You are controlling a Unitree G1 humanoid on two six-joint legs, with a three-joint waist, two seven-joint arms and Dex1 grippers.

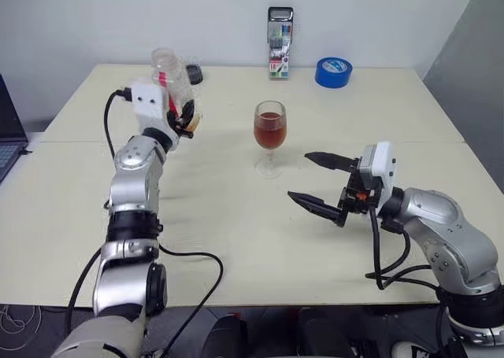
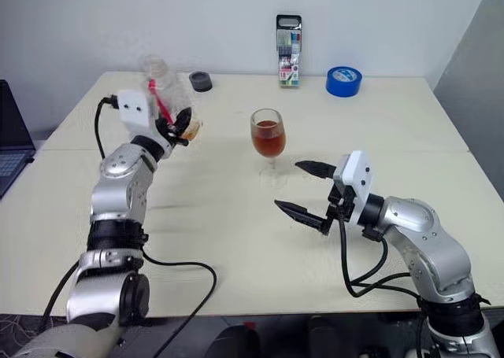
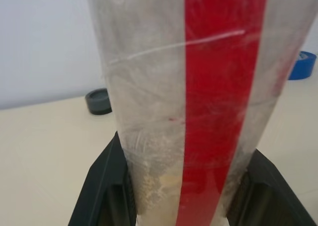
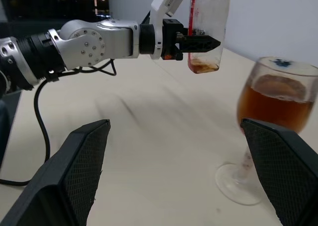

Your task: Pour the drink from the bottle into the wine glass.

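My left gripper is shut on the lower part of the clear bottle, which it holds near upright above the table's left side. The bottle carries a red strip, and only a little brownish drink lies at its bottom. The black fingers clamp it from both sides. The wine glass stands at mid-table, its bowl about half full of the reddish-brown drink. Right of the glass and nearer to me, my right gripper is open and empty, apart from the glass.
A dark round cap lies on the table behind the bottle. A marker pack and a blue tape roll stand at the far edge. A laptop sits off the table's left side.
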